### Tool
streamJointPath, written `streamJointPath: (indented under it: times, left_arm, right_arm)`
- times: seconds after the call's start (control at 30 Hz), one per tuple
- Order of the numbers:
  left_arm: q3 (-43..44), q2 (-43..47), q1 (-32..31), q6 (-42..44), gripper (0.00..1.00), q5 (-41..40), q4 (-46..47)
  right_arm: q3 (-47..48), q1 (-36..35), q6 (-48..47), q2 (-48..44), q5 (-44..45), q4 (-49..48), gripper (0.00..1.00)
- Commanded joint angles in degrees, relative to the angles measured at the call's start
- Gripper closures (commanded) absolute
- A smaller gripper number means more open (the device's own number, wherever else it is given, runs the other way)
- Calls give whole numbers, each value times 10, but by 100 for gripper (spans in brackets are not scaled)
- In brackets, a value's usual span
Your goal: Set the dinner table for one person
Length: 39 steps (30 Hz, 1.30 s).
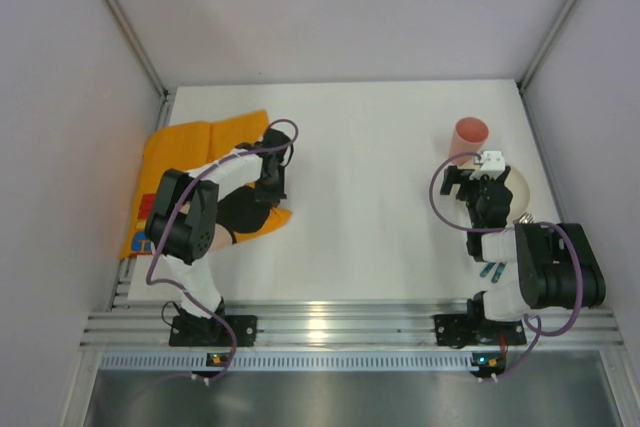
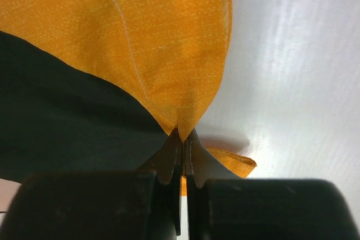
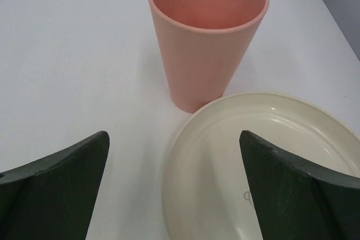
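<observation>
While the left gripper [image 2: 183, 139] pinches a corner of the soft woven orange placemat [image 2: 140, 37], the cloth fans out ahead of it over the left side of the matte white dinner table [image 1: 370, 197]. The right gripper [image 3: 173, 139] hangs wide open over a glossy cream plate [image 3: 270, 139]; a smooth pink tapered cup [image 3: 205, 43] stands just beyond.

Left gripper [image 2: 183, 136] tight, right gripper [image 3: 173, 139] wide

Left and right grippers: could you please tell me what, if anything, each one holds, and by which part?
Left gripper pinches the orange placemat by a bunched edge; right gripper is open, holding nothing.
</observation>
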<state>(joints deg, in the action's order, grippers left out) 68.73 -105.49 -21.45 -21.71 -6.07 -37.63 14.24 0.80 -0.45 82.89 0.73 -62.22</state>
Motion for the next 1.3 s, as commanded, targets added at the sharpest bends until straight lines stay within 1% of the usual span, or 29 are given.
streamJointPath:
  times: [0.0, 0.03, 0.07, 0.13, 0.17, 0.23, 0.27, 0.37, 0.5, 0.57, 0.6, 0.63, 0.7, 0.87, 0.9, 1.0, 1.03, 1.1, 1.13, 1.17, 1.2, 1.27]
  left_arm:
    - [40, -32, -69, -6, 100, 25, 8]
    - [56, -38, -88, -10, 100, 23, 2]
    - [89, -51, -124, -23, 100, 24, -6]
    - [123, -73, -159, -37, 100, 26, -20]
    - [158, -81, -192, -51, 100, 29, -24]
    - [194, -107, -225, -61, 100, 28, -38]
    - [234, -117, -256, -65, 100, 23, -44]
    - [299, -160, -297, -76, 100, 11, -80]
    - [328, -190, -315, -104, 100, 46, -78]
    - [333, -196, -326, -99, 100, 58, -59]
    - [337, -197, -330, -98, 100, 57, -59]
    - [343, -203, -333, -94, 100, 79, -60]
    - [352, -206, -342, -86, 100, 91, -61]
    - [327, -186, -366, -67, 100, 167, -11]
    - [324, -181, -373, -63, 100, 176, 6]
    - [329, -172, -394, -51, 100, 195, 19]
    - [328, -169, -396, -49, 99, 202, 22]
    - [322, -162, -404, -48, 67, 210, 30]
    - [318, -153, -403, -48, 56, 214, 36]
    - [312, -147, -404, -47, 12, 218, 38]
    - [309, -141, -405, -47, 1, 220, 39]
    - [303, -118, -404, -46, 1, 218, 33]
  right_arm:
    - [5, 1, -3, 2, -10, -39, 0]
    - [5, 1, -3, 2, -10, -40, 0]
    - [5, 1, -3, 2, -10, -40, 1]
    - [5, 1, -3, 2, -10, -40, 0]
    - [4, 1, -3, 2, -10, -39, 0]
    - [5, 1, -3, 2, -10, -40, 0]
    - [5, 1, -3, 2, -10, -39, 0]
    - [5, 1, -3, 2, -10, -40, 0]
    - [5, 1, -3, 2, -9, -39, 0]
    - [5, 1, -3, 2, -9, -40, 0]
    - [5, 1, -3, 2, -10, -39, 0]
    - [4, 1, -3, 3, -10, -40, 0]
    - [5, 1, -3, 2, -10, -40, 0]
    - [5, 1, -3, 2, -10, -40, 0]
    - [5, 1, -3, 2, -10, -39, 0]
    - [5, 1, -3, 1, -10, -40, 0]
    - [4, 1, -3, 2, -10, -40, 0]
    - [5, 1, -3, 2, -9, -39, 0]
    - [5, 1, -3, 1, -10, -39, 0]
    - [4, 1, -3, 2, -10, -40, 0]
    - [4, 1, -3, 2, -9, -40, 0]
    - [5, 1, -3, 2, -10, -39, 0]
